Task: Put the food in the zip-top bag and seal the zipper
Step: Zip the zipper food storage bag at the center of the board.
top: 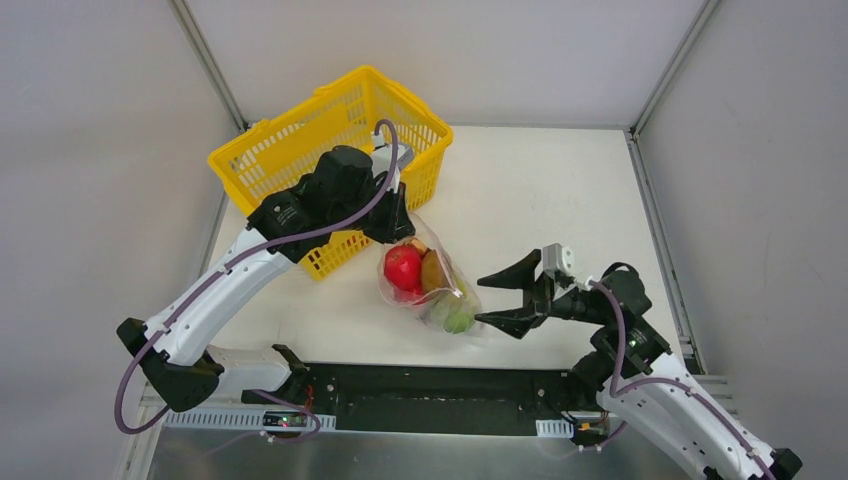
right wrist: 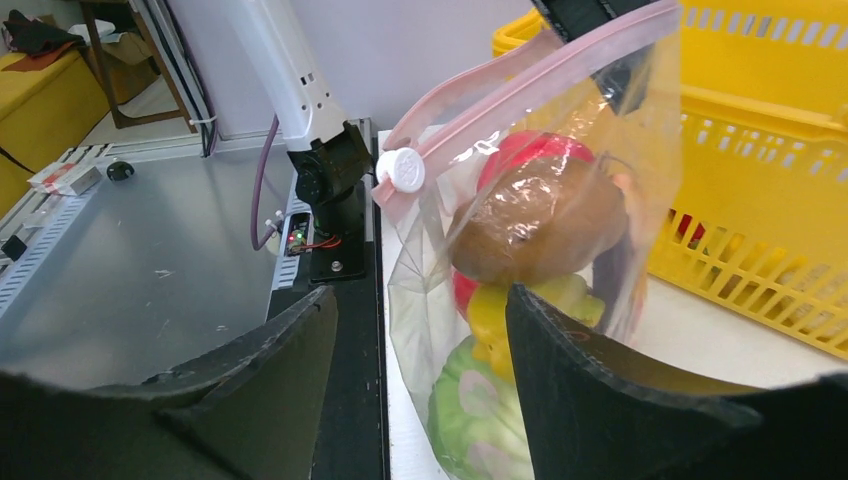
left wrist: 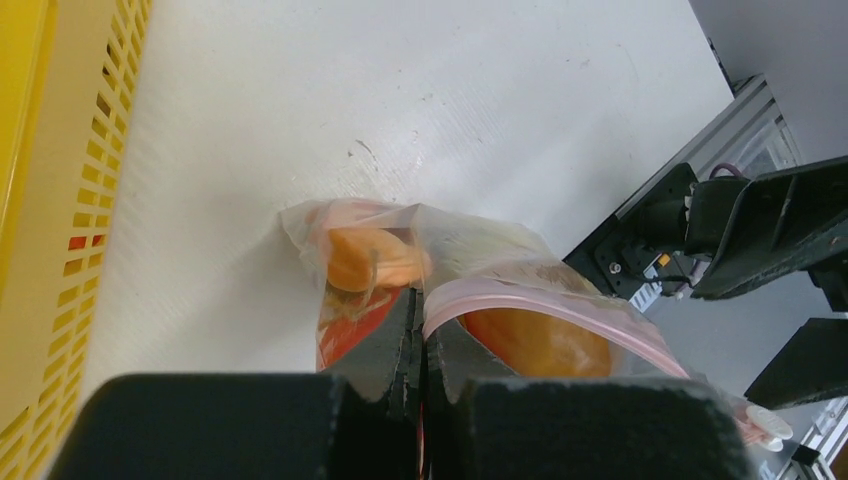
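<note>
- Bag: clear plastic, sits on the table btwn the two arms, just in front of the basket. Top end is lifted, low end is down on the table.
- In the bag we see:
  - a red tomato
  - a brown kiwi right beside it
  - a green cabbage at the low end
  - a yellow piece just above the cabbage
  - orange pieces up near the mouth
- All the food we can see is in the bag.
- Basket: yellow lattice, back-left on the table. A bit of red shows thru its wall; the L arm hides most of the inside, so we can't tell the rest.
- Zipper: pink strip along the bag's top edge. It slants down from the held corner to a white slider at its lower end. Sealed or not, we can't tell.
- L gripper: jaws pressed together, pinching the bag at the zipper strip on the end nearest the basket. The bag hangs from that pinch.
- R gripper: spread wide, holding nothing.
  - Its tips sit just beside the bag's cabbage end, on the side away from the basket.
  - Whether they touch the plastic, we can't tell.
  - In the R wrist view the bag stands straight ahead btwn the two fingers. The slider is higher up, apart from both.
</note>
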`<action>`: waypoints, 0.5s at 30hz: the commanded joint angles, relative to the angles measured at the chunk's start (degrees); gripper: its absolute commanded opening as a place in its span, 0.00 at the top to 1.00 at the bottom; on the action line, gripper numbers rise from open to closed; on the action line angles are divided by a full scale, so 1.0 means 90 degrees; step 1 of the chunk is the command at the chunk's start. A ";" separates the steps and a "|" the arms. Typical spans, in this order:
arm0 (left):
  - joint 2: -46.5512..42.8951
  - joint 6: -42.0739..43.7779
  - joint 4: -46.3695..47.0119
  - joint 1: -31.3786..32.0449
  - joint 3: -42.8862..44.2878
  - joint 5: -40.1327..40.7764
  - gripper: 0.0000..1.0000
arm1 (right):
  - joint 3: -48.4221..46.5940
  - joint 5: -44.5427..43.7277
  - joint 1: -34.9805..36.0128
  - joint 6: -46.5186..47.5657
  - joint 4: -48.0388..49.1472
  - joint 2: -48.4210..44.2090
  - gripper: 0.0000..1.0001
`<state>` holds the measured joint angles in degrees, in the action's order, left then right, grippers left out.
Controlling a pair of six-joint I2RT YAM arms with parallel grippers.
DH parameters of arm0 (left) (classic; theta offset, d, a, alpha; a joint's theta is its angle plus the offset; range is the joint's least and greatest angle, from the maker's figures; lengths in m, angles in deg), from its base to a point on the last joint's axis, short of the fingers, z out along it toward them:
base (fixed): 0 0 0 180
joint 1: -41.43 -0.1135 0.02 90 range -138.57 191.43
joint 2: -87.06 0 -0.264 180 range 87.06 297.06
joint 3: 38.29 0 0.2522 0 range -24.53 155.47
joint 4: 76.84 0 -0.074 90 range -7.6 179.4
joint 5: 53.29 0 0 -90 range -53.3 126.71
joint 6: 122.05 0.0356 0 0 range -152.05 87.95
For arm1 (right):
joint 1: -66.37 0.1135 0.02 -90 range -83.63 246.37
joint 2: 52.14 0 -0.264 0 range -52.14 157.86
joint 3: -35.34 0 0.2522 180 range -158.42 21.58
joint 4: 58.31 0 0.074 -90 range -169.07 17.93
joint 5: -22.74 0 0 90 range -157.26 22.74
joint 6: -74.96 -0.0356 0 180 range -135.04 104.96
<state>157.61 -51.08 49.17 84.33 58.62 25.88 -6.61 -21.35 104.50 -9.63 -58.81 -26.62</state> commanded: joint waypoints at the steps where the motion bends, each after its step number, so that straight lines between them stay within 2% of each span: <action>1: 0.0012 -0.0166 0.0490 -0.0098 0.0009 -0.0236 1.00 | -0.0164 -0.0891 0.0720 0.0743 0.0189 0.0240 0.36; 4: 0.0028 -0.0181 0.0514 -0.0106 0.0009 -0.0277 1.00 | -0.0232 -0.1472 0.1299 0.1114 0.0076 0.0436 0.37; 7: -0.0003 -0.0198 0.0541 -0.0108 -0.0033 -0.0296 1.00 | -0.0136 -0.2142 0.1752 0.1275 0.0400 0.0485 0.39; 11: 0.0008 -0.0220 0.0563 -0.0108 -0.0050 -0.0342 1.00 | -0.0208 -0.2637 0.2070 0.1377 0.0547 0.0645 0.45; 15: -0.0002 -0.0246 0.0579 -0.0108 -0.0068 -0.0347 1.00 | -0.0242 -0.3004 0.2433 0.1525 0.0621 0.0788 0.47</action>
<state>158.22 -52.13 51.05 84.06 58.05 24.21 -6.70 -42.57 123.54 1.10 -57.57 -20.39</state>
